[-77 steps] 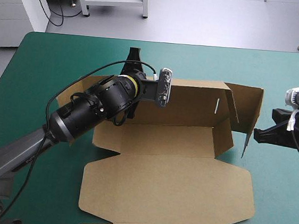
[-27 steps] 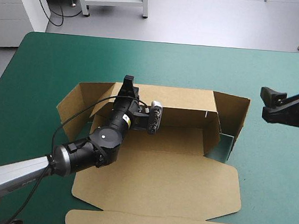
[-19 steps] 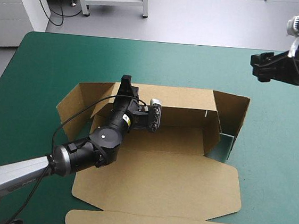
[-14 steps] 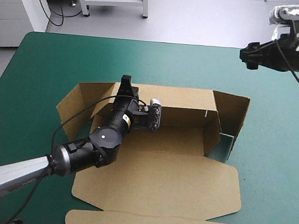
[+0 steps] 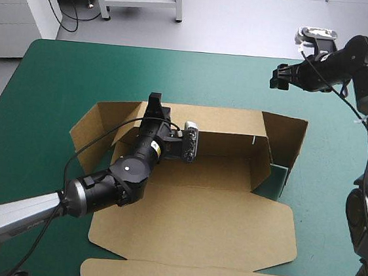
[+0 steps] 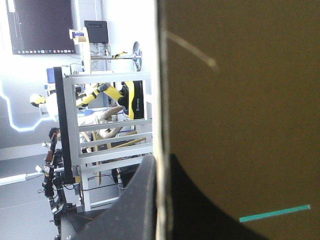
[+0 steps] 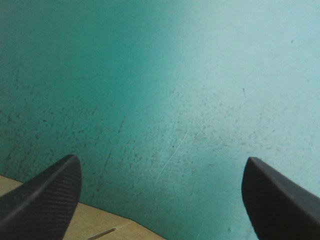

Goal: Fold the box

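Pinching the box (image 5: 228, 215) wall, left claw (image 5: 155, 103); right claw (image 5: 280, 77) agape over teal-green cover (image 5: 72, 73).

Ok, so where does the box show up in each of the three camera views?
High view: the box lies mid-table, its back wall raised and pinched by the left gripper.
Left wrist view: the box wall stands edge-on between that gripper's fingers.
Right wrist view: only a strip of the box shows, beside one finger of the open right gripper.
Shared landmark: the teal-green cover.
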Controlling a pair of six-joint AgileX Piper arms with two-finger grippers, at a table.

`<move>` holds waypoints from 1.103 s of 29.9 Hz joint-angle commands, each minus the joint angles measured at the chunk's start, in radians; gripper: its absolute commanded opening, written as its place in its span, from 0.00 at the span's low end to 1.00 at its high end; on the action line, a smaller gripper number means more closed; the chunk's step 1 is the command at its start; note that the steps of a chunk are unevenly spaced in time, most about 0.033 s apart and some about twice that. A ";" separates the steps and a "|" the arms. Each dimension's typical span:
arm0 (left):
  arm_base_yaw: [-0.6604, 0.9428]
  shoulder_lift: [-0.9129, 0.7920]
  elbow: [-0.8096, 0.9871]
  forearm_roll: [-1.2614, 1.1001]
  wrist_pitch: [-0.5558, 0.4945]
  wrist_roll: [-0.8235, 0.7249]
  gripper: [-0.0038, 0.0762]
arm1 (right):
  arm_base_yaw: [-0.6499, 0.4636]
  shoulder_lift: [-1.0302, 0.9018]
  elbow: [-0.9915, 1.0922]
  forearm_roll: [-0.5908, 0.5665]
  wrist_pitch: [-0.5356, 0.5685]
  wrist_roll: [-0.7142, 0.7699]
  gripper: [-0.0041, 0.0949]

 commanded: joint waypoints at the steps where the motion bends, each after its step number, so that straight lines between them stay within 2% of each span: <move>1: -0.002 -0.027 -0.015 -0.009 -0.037 -0.025 0.04 | -0.006 -0.016 -0.031 0.029 -0.019 -0.004 0.86; 9: -0.002 -0.027 -0.015 -0.009 -0.019 -0.027 0.04 | -0.006 -0.014 -0.020 0.023 -0.017 0.024 0.86; 13: -0.002 -0.027 -0.015 -0.009 -0.018 -0.027 0.04 | -0.006 -0.055 0.065 0.016 -0.017 0.019 0.86; 18: -0.002 -0.027 -0.015 -0.009 -0.007 -0.027 0.04 | -0.006 -0.114 0.186 -0.067 -0.017 0.007 0.86; 22: -0.002 -0.027 -0.015 -0.006 0.008 -0.027 0.04 | -0.006 -0.157 0.269 -0.086 -0.017 0.007 0.86; 33: -0.002 -0.027 -0.015 -0.006 0.016 -0.027 0.04 | -0.006 -0.312 0.516 -0.029 -0.038 -0.085 0.86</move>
